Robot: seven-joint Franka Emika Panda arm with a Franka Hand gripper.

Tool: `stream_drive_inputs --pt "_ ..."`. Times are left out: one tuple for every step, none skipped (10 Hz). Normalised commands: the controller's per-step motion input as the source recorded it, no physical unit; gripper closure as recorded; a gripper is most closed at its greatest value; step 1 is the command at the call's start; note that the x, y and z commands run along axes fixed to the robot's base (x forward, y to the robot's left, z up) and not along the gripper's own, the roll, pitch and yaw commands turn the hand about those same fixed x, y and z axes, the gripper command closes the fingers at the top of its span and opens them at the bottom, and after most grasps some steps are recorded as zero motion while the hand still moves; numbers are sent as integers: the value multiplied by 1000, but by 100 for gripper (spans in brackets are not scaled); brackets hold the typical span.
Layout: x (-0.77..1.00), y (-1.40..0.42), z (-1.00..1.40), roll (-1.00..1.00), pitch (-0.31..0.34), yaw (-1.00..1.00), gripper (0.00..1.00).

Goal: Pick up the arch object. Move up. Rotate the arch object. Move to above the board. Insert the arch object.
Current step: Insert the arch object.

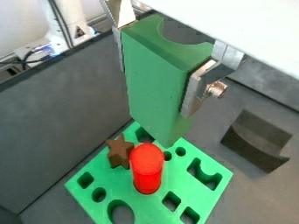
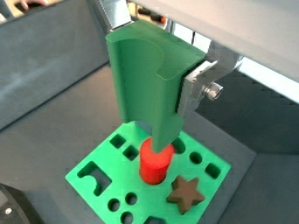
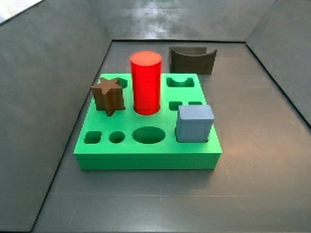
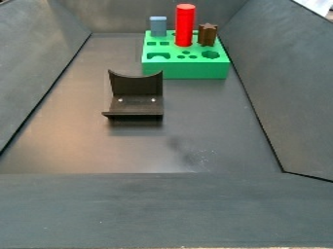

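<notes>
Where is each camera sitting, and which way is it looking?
A wrist view: rides on the wrist, looks down past the hand, shut on the arch object, onto the board below.
A wrist view: same perch, another side; one silver finger shows above the red cylinder.
A side view: near the board, looking across it; no hand shows.
A side view: farther back, looking over the dark brown block toward the board; no hand shows.
Shared: all four see the board and red cylinder.

Only the hand [image 1: 176, 87] is showing in both wrist views, just beside the tall pale green block. One flat silver finger [image 2: 197, 87] is gleaming there, a round screw [image 1: 216, 86] sitting in its metal plate. The arm is staying out of both side views.
</notes>
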Motion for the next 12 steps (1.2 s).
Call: stream_drive_inputs --pt "934 434 -914 -44 147 -86 100" --pt "931 563 -880 -93 113 0 100" --pt "866 577 -1000 -27 76 54 100" --pt "500 526 -1000 0 0 309 100" --pt "197 500 -1000 0 -64 263 100" --pt "194 443 -1000 0 -67 234 100" --pt "337 174 -1000 0 -59 14 100" --pt "406 31 -954 107 -43 0 100" --pt "274 0 -746 234 -60 0 100" --pt "123 0 -549 341 -59 111 100" --pt "29 0 -540 349 -59 183 100" --pt "0 0 -520 240 -107 217 100"
